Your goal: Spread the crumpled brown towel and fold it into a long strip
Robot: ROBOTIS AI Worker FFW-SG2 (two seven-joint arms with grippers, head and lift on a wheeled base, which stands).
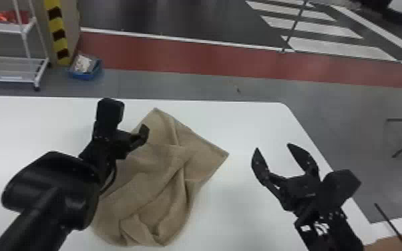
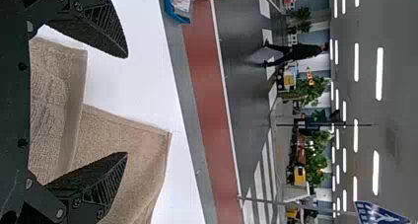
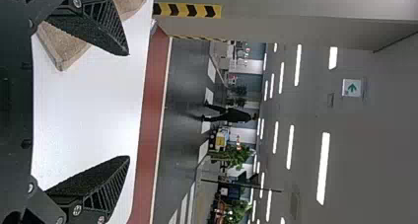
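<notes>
One brown towel (image 1: 163,167): lying on the white table (image 1: 36,120), rumpled and only partly spread, between both claws.
Towel corners: one pointing away toward the far table edge, another angled toward the right gripper (image 1: 273,148).
Towel creases: running through the middle, bunching into loose, rounded folds at the near end; in the left wrist view, layered with a flap on top.
Left gripper (image 1: 140,135): at the towel's left side, opened wide, gripping nothing; touching the cloth or just above, cannot tell.
Right gripper: over the table, apart from the towel, opened wide and gripping nothing.
White rack (image 1: 11,59): standing beyond the table, at far left.
Blue bin (image 1: 85,76): on the floor beside the striped pillar (image 1: 57,33).
</notes>
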